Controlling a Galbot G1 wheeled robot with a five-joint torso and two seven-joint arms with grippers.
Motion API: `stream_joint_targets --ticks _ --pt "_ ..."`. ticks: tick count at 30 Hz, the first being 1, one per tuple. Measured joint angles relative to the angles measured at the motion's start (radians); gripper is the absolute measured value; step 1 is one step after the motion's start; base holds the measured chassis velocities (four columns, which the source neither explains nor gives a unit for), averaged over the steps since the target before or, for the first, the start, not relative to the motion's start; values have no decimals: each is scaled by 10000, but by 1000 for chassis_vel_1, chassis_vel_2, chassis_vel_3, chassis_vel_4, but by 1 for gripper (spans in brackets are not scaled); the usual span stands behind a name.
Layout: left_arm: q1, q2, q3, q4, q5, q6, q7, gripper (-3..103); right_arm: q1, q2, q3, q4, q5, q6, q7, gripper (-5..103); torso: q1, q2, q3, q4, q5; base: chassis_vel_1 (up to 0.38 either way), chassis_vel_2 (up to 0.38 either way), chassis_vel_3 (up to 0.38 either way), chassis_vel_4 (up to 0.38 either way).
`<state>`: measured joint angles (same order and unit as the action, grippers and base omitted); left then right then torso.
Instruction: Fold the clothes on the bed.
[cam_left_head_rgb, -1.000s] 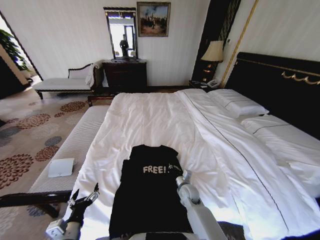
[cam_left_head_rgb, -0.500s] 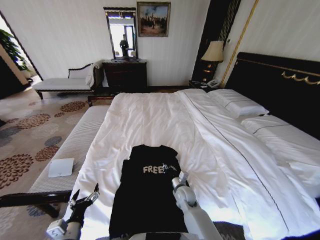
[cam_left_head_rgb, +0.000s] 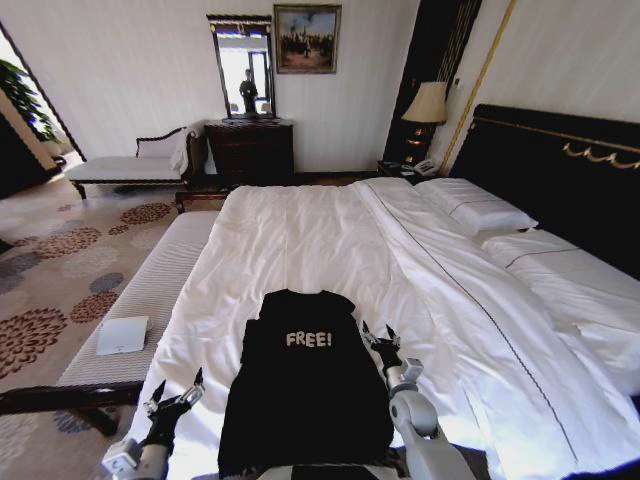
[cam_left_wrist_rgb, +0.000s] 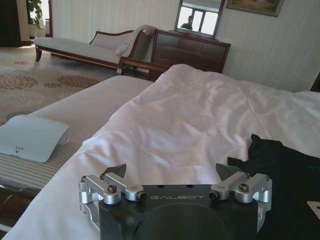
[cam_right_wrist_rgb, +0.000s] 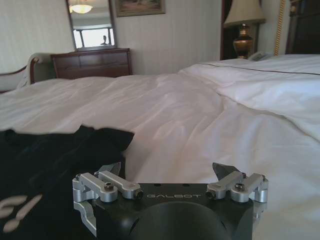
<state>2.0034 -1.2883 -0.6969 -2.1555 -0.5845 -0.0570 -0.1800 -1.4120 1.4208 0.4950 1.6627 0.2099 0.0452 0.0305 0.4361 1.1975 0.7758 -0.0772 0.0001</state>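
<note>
The clothes (cam_left_head_rgb: 305, 390), a black top with white "FREE!" lettering, lie flat on the near end of the bed (cam_left_head_rgb: 300, 240) with its white duvet. My left gripper (cam_left_head_rgb: 175, 392) hovers open to the left of the top, near the duvet's edge. My right gripper (cam_left_head_rgb: 379, 336) stands open just beside the top's right edge, level with the lettering. In the left wrist view the open gripper (cam_left_wrist_rgb: 171, 172) faces bare duvet, with the clothes (cam_left_wrist_rgb: 285, 180) off to one side. The right wrist view has the open gripper (cam_right_wrist_rgb: 168, 169) over white duvet next to the clothes (cam_right_wrist_rgb: 50, 160).
A pale upholstered bench (cam_left_head_rgb: 150, 290) runs along the bed's left side with a white flat object (cam_left_head_rgb: 122, 334) on it. Pillows (cam_left_head_rgb: 475, 210) and a black headboard (cam_left_head_rgb: 560, 170) lie to the right. A dresser (cam_left_head_rgb: 250, 150) and chaise (cam_left_head_rgb: 130, 165) stand against the far wall.
My right gripper has moved from over the top's lettering to the right, off the fabric, and its fingers now stand spread. The left gripper has barely shifted.
</note>
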Motion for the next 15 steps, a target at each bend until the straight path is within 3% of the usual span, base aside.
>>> stream_joint_targets --ticks 7,10,13,15 --pt "90 1 -108 -67 -12 -38 35 100 -46 176 -590 -883 -1701 836 -321 100 0 0 0 1 0 0 0 0 0" --pt "128 12 -181 -56 -35 -59 60 100 -50 110 -637 -803 -1798 890 -359 100 0 -1 0 1 1 0 0 0 0" --pt "153 8 -231 -49 -75 -72 75 100 39 35 -611 -391 -1085 650 -198 100 0 0 0 0 -1 0 0 0 0" --pt "160 -7 -268 -19 -110 -75 78 100 290 -76 -583 226 715 -226 187 100 -1 0 0 0 -3 0 0 0 0"
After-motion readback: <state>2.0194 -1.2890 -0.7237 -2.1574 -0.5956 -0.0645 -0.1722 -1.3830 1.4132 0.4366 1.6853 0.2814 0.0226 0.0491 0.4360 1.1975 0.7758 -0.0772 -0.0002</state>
